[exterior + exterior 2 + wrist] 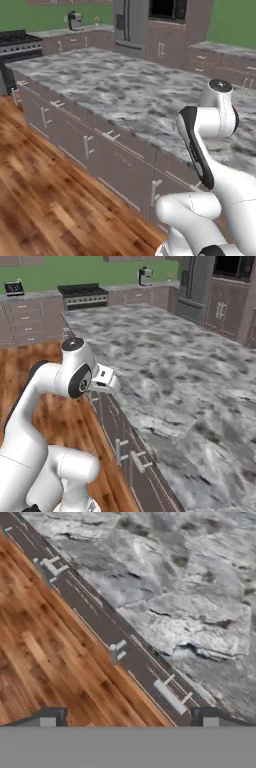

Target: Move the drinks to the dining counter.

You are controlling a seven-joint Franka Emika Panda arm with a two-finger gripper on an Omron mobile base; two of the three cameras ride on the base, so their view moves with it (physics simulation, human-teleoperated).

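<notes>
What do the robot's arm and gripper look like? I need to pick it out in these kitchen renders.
The arm is glossy white, made of rounded tubular links with dark bands and black caps at the joints. No cables show, but small white markings show on the black caps. The gripper has two small dark finger tips with pale pads.

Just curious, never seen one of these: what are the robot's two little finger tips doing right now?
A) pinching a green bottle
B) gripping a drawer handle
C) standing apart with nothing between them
C: in the hand view the gripper is open over the wooden floor and the dining counter edge.
</notes>
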